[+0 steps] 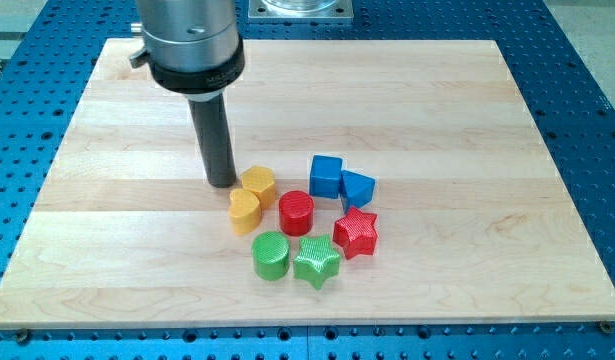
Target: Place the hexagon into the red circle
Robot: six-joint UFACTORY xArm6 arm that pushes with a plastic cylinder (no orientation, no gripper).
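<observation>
The bench [407, 90] is a pale wooden board with visible grain, sitting on a blue perforated base [587, 120]. My arm ends in a smooth dark rod hanging from a grey collar; there are no jaws on this rig, so there is nothing to report as apart or together. My tip [223, 184] rests on the board just to the view's left of the yellow hexagon [258, 184], touching it or nearly so. I judge it is set there to shove the hexagon toward the view's right; the red cylinder [296, 212] sits just beside it.

The blocks huddle in a loose ring, all ribbed plastic: a blue cube [326, 175], a blue wedge-like block [357, 188], a red star [356, 232], a green star [317, 261], a green cylinder [271, 255], and a yellow heart [245, 211] touching the hexagon.
</observation>
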